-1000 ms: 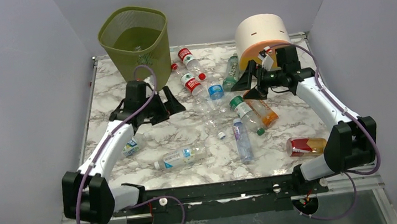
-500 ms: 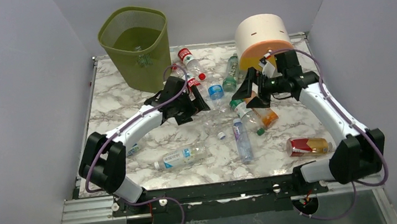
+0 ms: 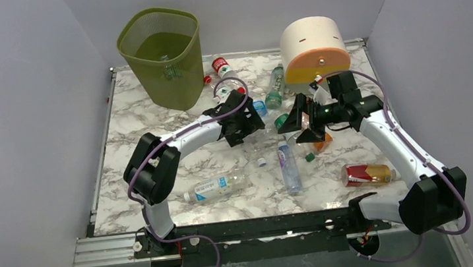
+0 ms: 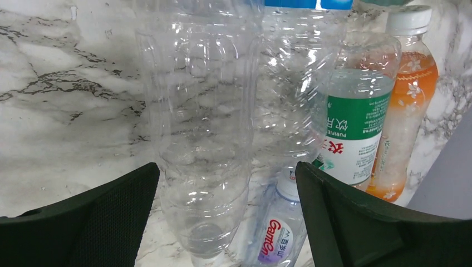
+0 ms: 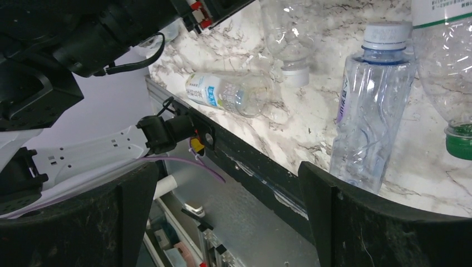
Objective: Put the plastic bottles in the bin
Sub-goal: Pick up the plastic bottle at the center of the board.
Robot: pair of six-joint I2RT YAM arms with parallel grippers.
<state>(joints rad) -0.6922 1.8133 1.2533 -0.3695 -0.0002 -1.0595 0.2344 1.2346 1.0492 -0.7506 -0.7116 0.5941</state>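
Several plastic bottles lie on the marble table. My left gripper (image 3: 254,123) is open over the middle cluster. In the left wrist view, its jaws (image 4: 225,167) stand either side of a clear unlabelled bottle (image 4: 200,161) without touching it. To that bottle's right lie a purple-labelled bottle (image 4: 278,236), a green-labelled bottle (image 4: 356,130) and an orange-filled bottle (image 4: 406,111). My right gripper (image 3: 300,117) is open and empty just right of the left one, above the green-capped bottle (image 5: 457,142). Its jaws (image 5: 228,167) frame the table's front edge. The olive mesh bin (image 3: 162,55) stands at the back left.
A cream cylinder (image 3: 313,46) stands at the back right. A red-labelled bottle (image 3: 365,173) lies at the front right. A blue-and-white-labelled bottle (image 3: 216,187) and the purple-labelled one (image 3: 288,168) lie at the front middle. More bottles (image 3: 221,67) lie beside the bin.
My left arm has swung right, from beside the bin to the bottle cluster in the middle. My right gripper has come a little nearer, towards the same cluster.
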